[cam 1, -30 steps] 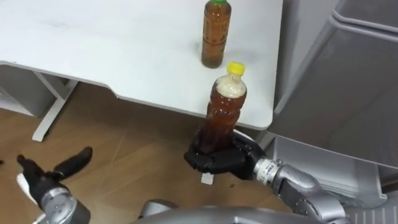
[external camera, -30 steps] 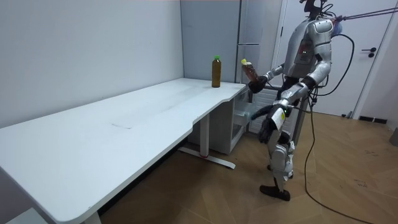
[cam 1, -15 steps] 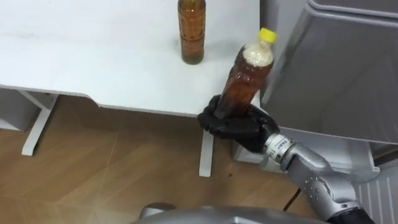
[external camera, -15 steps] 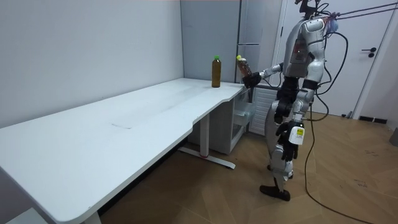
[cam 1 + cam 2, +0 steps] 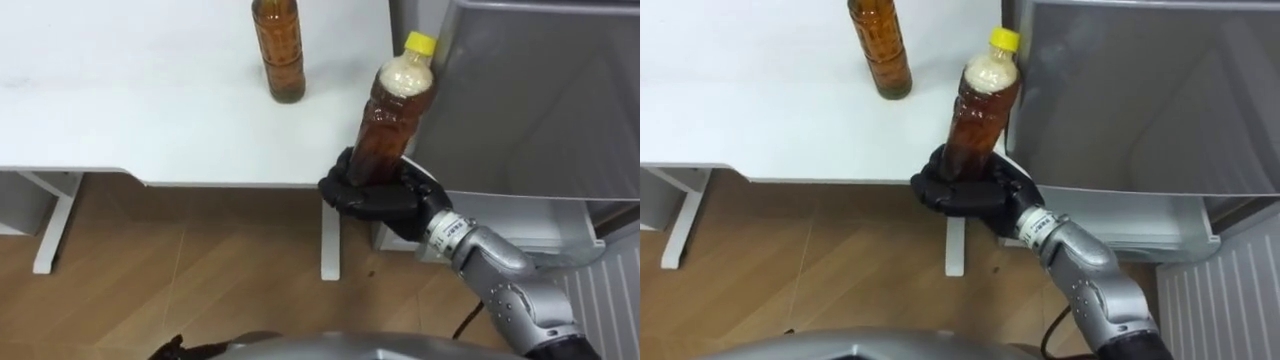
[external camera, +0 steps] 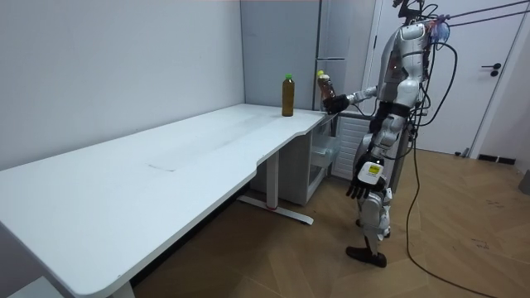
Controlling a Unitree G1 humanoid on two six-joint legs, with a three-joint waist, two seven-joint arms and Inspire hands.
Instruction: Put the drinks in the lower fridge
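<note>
Room view shows the robot has swung toward the fridge [image 6: 333,41], right hand [image 5: 375,195] clamped on the yellow-capped bottle [image 5: 392,120]; stowing looks next.

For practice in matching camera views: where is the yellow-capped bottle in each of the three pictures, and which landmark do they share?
Left eye view: the yellow-capped bottle is right of centre, gripped by the right hand.
Right eye view: near the centre, in the same grip.
Room view: small, upper right of centre, held out at the table's far end.
Shared landmark: the other bottle, standing on the white table.
</note>
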